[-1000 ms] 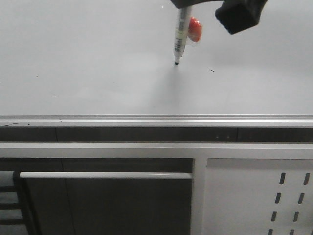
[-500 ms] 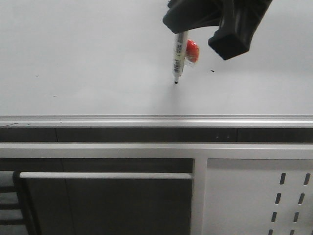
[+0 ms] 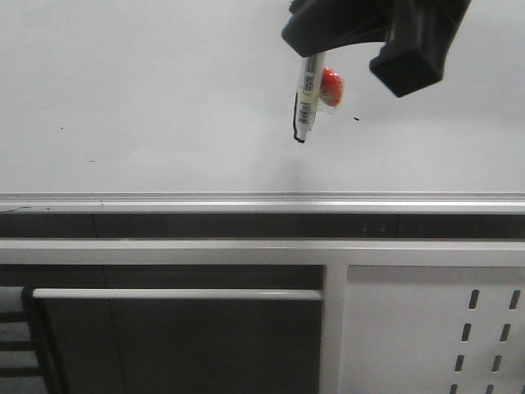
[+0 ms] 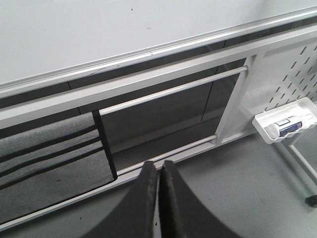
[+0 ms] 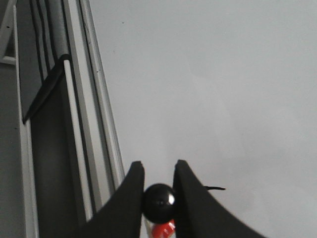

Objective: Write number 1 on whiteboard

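Front view: the black right gripper (image 3: pixel 316 41) clamps a white marker pen (image 3: pixel 306 103), tip on the glossy white-grey whiteboard (image 3: pixel 148 98) beside a short thin black stroke (image 3: pixel 296 125). Left wrist: the left gripper (image 4: pixel 159 183) sits closed, empty. Right wrist: fingers (image 5: pixel 130 198) pinch the marker's black end.

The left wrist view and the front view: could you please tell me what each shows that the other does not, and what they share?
Only the left wrist view shows the left gripper, shut and holding nothing, a small white tray with a tube-like item in it, and a grey striped cloth.

Only the front view shows the right gripper holding the marker tip-down at the whiteboard, a short black stroke beside the tip, and an orange object behind the marker.

Both show the whiteboard's silver frame edge and the white perforated panel.
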